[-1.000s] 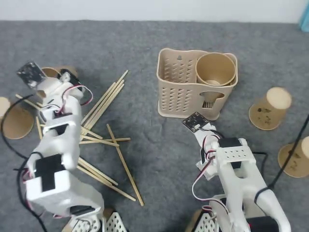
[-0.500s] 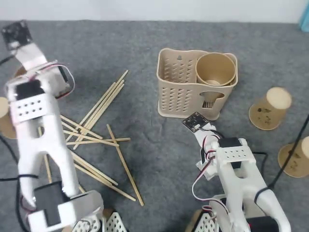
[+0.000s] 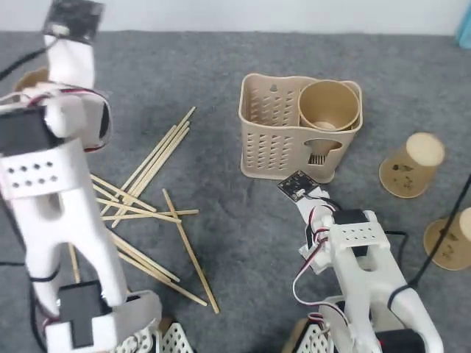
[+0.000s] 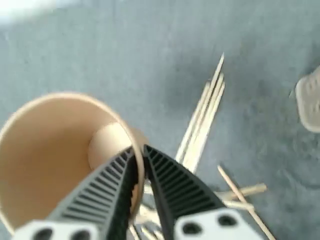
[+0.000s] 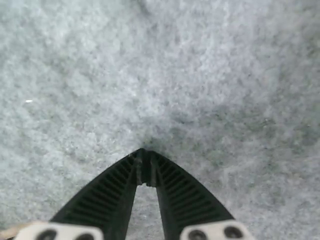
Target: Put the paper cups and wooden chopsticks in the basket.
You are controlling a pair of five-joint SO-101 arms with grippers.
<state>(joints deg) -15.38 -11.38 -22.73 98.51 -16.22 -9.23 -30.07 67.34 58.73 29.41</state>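
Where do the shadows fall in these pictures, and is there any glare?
High view: soft, even light, no glare; the basket throws a faint shadow at its base. Left wrist view: a dark patch lies on the carpet beside the chopsticks. Right wrist view: a shadow darkens the carpet just ahead of the right gripper.

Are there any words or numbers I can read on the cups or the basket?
No text here can be read.
Cup right of the basket: dark marks, too small to read.
Cup farther right, at the high view's edge: dark marks, too small to read.
Held cup in the left gripper: no print shows.
Basket: only holes, no words.
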